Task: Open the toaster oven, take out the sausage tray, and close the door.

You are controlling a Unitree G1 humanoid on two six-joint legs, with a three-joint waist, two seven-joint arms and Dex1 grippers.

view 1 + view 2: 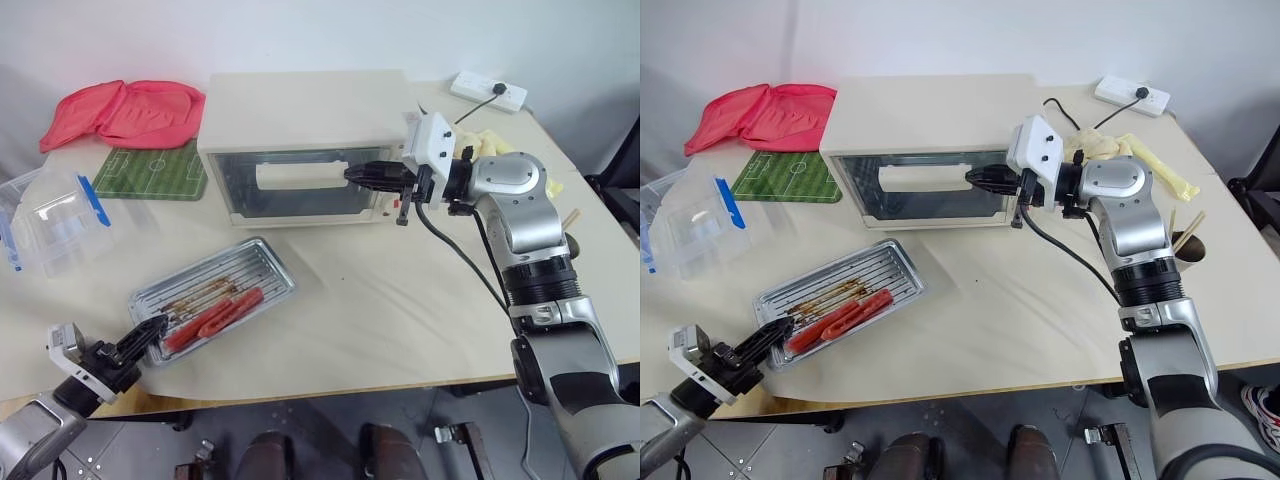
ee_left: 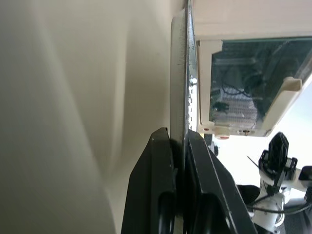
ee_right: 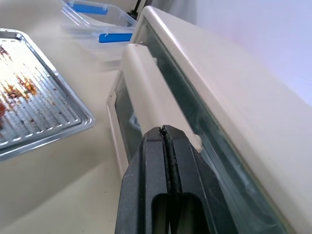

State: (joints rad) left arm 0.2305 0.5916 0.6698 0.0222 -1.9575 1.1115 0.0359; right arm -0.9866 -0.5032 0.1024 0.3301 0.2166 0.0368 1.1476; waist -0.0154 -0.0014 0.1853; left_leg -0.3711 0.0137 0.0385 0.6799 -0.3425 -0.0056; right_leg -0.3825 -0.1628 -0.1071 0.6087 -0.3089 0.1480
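The left gripper (image 1: 150, 328), at lower left, is pinching the rim of the sausage tray (image 1: 262, 262), which is lying on the tabletop (image 1: 400, 310) in front of the toaster oven (image 1: 300, 110). Two sausages (image 1: 215, 315) are resting in it. The right gripper (image 1: 352, 174), fingers pressed together, is sitting against the closed door (image 1: 290, 200) beside its handle (image 1: 300, 176); the oven's knob panel is hidden behind it.

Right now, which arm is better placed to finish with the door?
Right. The right gripper, shut, is at the door by its handle. The left gripper is clamped on the tray's rim.
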